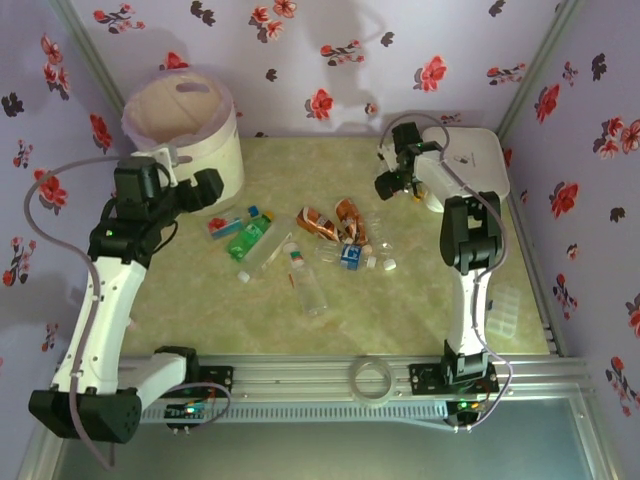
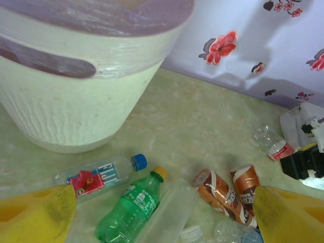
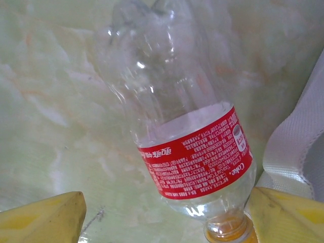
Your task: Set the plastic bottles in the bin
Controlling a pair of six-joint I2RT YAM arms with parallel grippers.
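Observation:
The bin, a tall cream-white bucket, stands at the back left and looms large in the left wrist view. Several plastic bottles lie mid-table: a blue-capped Fiji one, a green one, a clear one and two orange-brown ones. My left gripper hovers open beside the bin, above the Fiji and green bottles, its yellow fingers wide apart. My right gripper is open at the back right. A clear red-labelled Coke bottle lies on the table between its fingers, neck close to the right one.
A flat white lidded box sits at the back right, its edge just beside the Coke bottle. More bottles lie toward the table's front. A clear ring rests on the front rail. Flowered walls close in three sides.

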